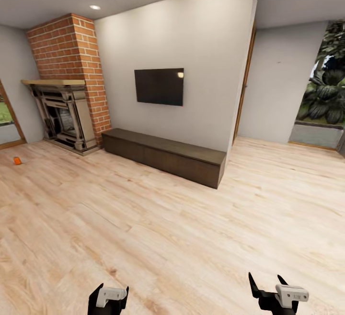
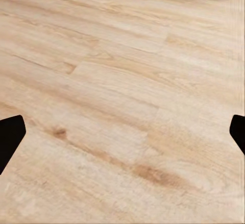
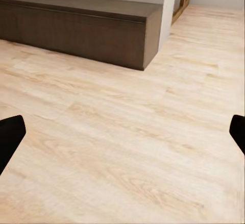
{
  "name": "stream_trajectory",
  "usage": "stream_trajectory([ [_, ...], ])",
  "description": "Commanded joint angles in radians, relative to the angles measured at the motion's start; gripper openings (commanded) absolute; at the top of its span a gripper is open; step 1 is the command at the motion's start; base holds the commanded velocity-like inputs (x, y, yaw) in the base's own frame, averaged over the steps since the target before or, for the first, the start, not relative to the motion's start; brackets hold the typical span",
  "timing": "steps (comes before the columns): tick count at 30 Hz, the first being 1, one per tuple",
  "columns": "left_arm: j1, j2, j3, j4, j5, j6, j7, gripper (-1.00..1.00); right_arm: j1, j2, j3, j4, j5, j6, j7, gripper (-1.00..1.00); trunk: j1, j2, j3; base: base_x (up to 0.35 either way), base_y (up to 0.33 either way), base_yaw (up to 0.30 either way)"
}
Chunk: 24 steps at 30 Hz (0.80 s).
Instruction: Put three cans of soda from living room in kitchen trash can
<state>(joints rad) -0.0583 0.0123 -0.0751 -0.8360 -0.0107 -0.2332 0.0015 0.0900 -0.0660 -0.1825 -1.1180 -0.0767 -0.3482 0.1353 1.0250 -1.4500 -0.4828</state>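
One small orange can of soda (image 1: 17, 160) lies on the plank floor at the far left, near the dark ornate fireplace (image 1: 64, 116) of the living room. The other two cans and the copper-brown trash can are out of view. My left gripper (image 1: 111, 290) and right gripper (image 1: 267, 281) hang low at the bottom edge of the head view, far from the can. Both are open with nothing between their fingers. In the left wrist view the left gripper (image 2: 122, 132) spans bare floor. In the right wrist view the right gripper (image 3: 122, 132) faces floor in front of the low cabinet.
A long dark low cabinet (image 1: 165, 154) runs along the pale wall under a wall-mounted TV (image 1: 159, 86). A brick chimney (image 1: 72, 56) rises above the fireplace. A doorway (image 1: 243, 85) opens right of the wall, and a window with plants (image 1: 326, 90) is at the far right. Wide plank floor (image 1: 172, 229) lies ahead.
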Motion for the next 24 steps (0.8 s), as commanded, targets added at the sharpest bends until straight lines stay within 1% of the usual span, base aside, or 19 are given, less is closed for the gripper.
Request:
stream_trajectory([
  [1, 0.000, 0.000, 0.000, 0.000, 0.000, 0.000, 0.000, 1.00, 0.000, 0.000, 0.000, 0.000, 0.000, 0.000, 0.000, 1.00, 0.000, 0.000, 0.000, 0.103, -0.273, -0.238],
  [24, 0.000, 0.000, 0.000, 0.000, 0.000, 0.000, 0.000, 1.00, 0.000, 0.000, 0.000, 0.000, 0.000, 0.000, 0.000, 1.00, 0.000, 0.000, 0.000, 0.105, -0.273, -0.238],
])
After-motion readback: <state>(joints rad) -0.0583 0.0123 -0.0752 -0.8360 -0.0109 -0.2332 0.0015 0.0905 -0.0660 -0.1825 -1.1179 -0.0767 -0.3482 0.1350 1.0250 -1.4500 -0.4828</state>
